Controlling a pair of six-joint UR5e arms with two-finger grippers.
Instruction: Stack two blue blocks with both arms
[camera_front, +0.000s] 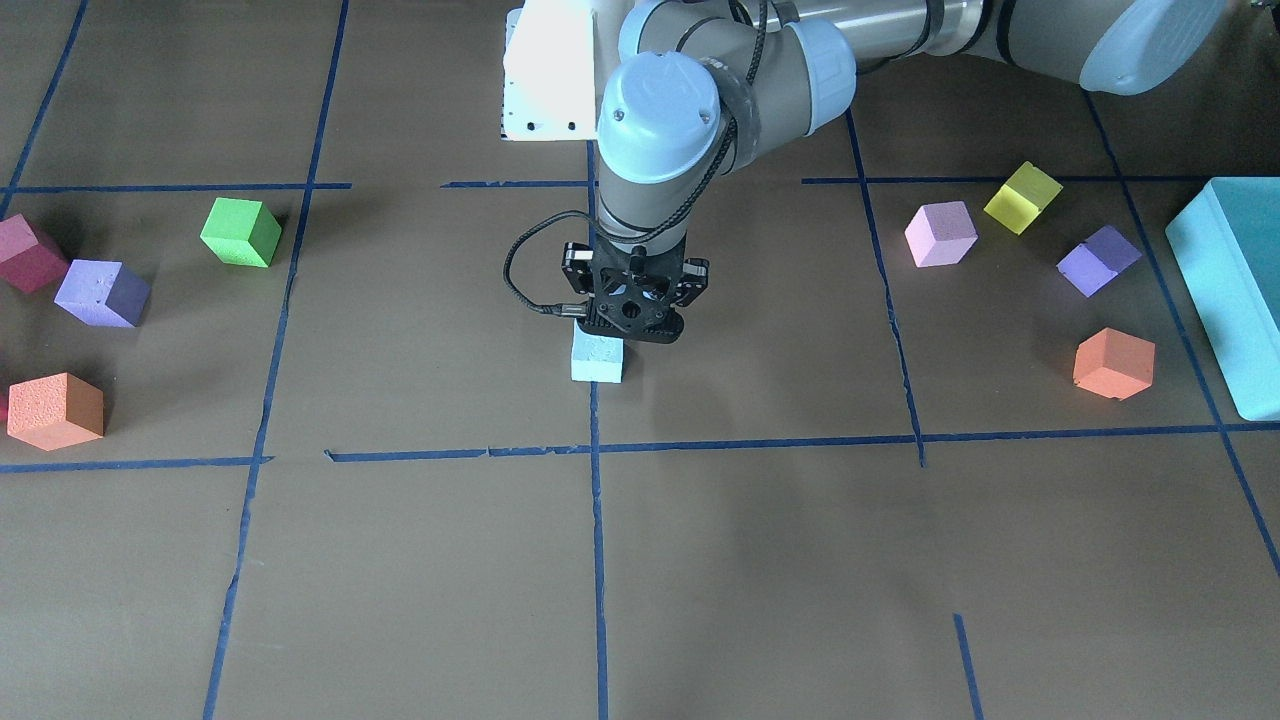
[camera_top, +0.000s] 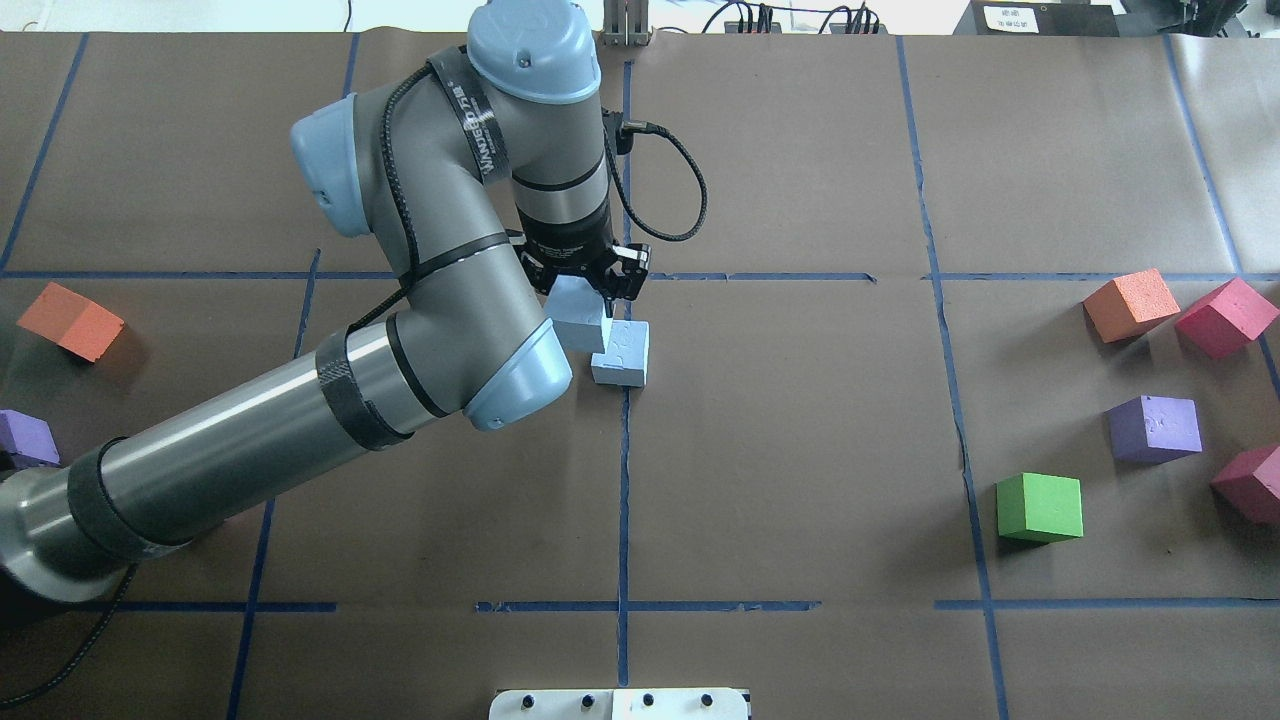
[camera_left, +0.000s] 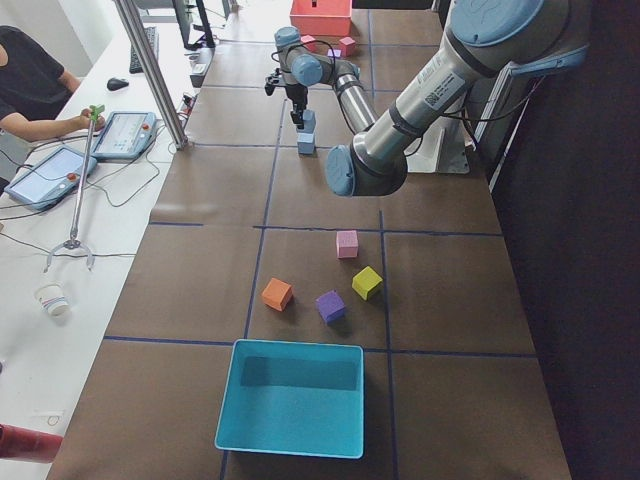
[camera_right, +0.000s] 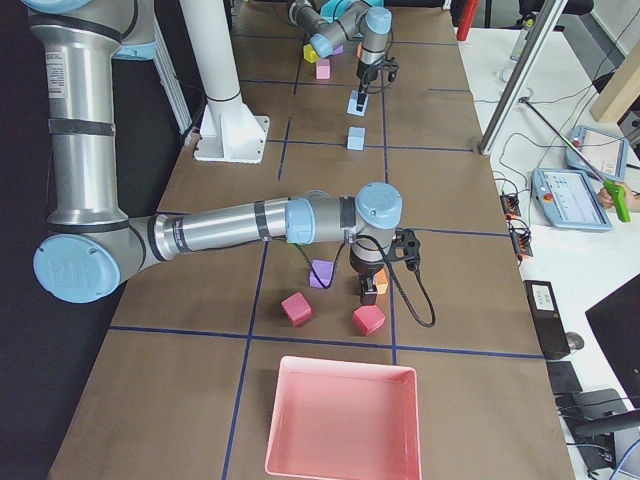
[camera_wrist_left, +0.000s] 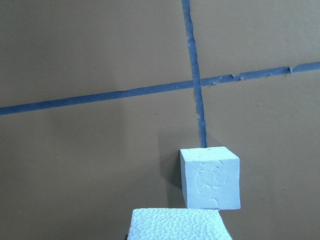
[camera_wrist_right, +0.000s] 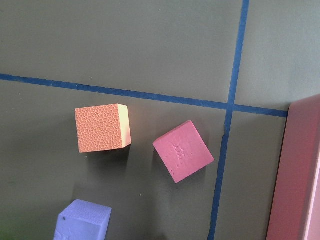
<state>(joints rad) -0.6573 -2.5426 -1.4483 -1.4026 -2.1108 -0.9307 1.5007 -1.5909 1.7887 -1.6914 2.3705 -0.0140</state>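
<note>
My left gripper is shut on a pale blue block and holds it above the table. The held block shows at the bottom edge of the left wrist view. The other blue block sits on the table on the centre tape line, just beside and below the held one; it also shows in the front view and the left wrist view. My right gripper hangs near a crimson cube far off at the right end. I cannot tell whether it is open or shut.
Green, purple, orange and crimson cubes lie at the right. Orange and purple cubes lie at the left. A teal box and a pink tray stand at the table's ends.
</note>
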